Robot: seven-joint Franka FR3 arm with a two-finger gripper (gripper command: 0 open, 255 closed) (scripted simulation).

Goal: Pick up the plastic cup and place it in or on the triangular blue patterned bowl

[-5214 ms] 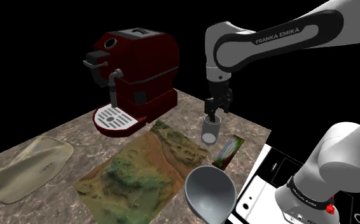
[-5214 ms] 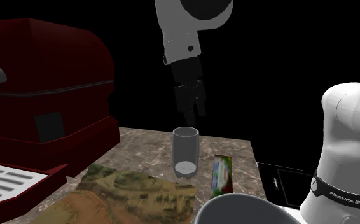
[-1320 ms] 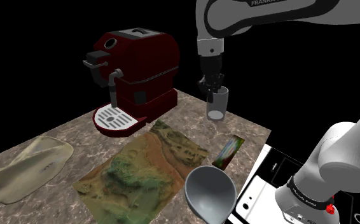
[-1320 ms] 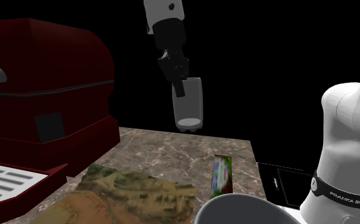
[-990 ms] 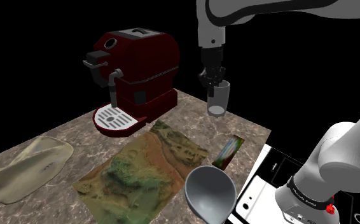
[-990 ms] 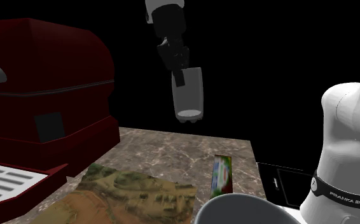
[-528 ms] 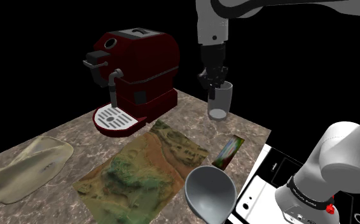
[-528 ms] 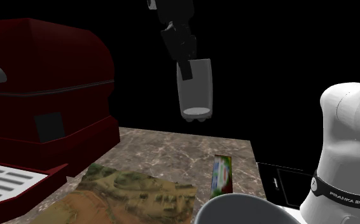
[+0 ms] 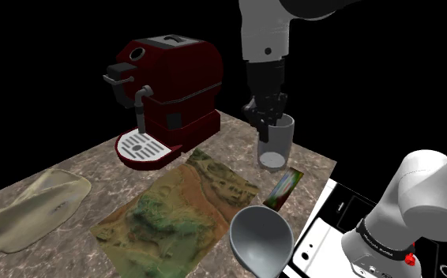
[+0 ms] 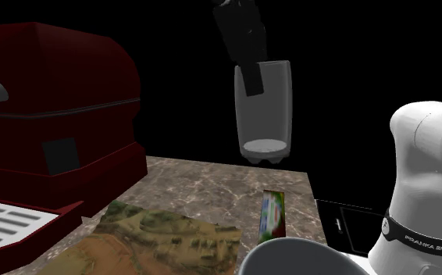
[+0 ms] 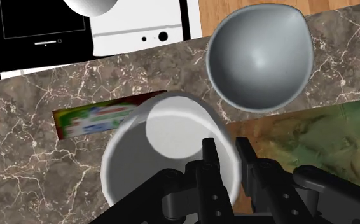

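A pale grey, see-through cup (image 10: 264, 113) hung upright in the air above the marbled counter (image 9: 80, 166), clear of its surface. It carried no print that could be made out. The black gripper (image 11: 228, 159) came down onto it from above, nearly closed. One finger (image 11: 209, 159) sat inside the cup and the other outside, pinching the wall at the rim.

On the counter below the cup lay a flat packet (image 11: 96, 121) with a green, red and white label; its writing was too small to read. Near the packet, apart from the cup, a plain grey bowl (image 11: 259, 57) rested at the counter's edge. It stood beside a mat (image 9: 182, 209) printed like a relief map in greens and browns. A dark red coffee machine (image 9: 167, 87) stood at the far end of the mat. A black band on the arm's white base (image 10: 415, 242) bore small white lettering that seemed to read FRANKA EMIKA.
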